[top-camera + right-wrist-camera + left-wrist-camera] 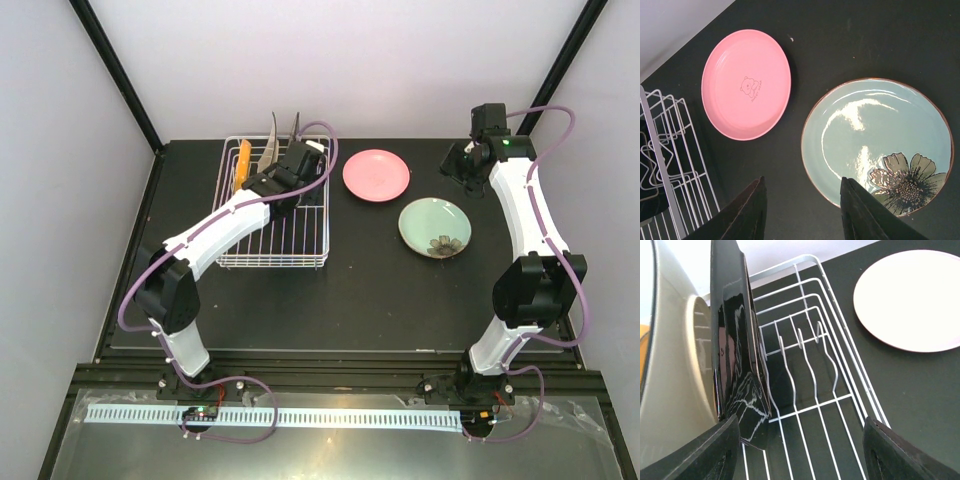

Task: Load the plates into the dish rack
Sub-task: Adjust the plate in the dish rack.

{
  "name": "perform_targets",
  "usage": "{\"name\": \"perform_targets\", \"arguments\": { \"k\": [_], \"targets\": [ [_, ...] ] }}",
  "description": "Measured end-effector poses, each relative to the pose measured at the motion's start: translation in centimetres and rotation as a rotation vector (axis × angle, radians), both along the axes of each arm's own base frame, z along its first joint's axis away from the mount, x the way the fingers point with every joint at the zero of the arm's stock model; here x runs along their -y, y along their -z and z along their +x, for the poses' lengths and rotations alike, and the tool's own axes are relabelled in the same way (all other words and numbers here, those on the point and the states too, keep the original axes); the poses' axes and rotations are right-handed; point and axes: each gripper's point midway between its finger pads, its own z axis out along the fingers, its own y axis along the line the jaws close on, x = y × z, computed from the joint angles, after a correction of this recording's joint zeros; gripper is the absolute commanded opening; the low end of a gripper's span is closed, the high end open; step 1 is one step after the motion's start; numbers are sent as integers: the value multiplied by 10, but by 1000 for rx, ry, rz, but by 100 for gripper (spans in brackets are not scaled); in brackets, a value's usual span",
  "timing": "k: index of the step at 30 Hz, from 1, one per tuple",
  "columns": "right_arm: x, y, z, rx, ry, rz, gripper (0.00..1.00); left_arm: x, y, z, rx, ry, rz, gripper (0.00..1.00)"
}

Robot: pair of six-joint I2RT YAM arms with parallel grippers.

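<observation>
Black tabletop [865,40] — pink plate [746,82] bears tiny unreadable print.

The top camera looks down on the whole tabletop [380,290]; both wrist cameras look from close by and share the pink plate [746,84].

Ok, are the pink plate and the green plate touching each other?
Apart. The right wrist view shows a strip of black table between the pink plate and the green plate.
</observation>
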Motion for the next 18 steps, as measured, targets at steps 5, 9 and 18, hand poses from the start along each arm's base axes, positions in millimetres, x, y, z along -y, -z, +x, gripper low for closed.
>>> {"name": "perform_targets", "arguments": {
  "k": [5, 9, 18],
  "targets": [
    [0, -1, -1, 3, 0, 0, 42, 11, 7, -5, -35, 30, -11, 69],
    [0, -3, -4, 10, 0, 0, 42, 16, 10, -10, -56, 48, -10, 69],
    [0, -1, -6, 11, 0, 1, 42, 21, 11, -18, -72, 65, -2, 76]
  ]
}}
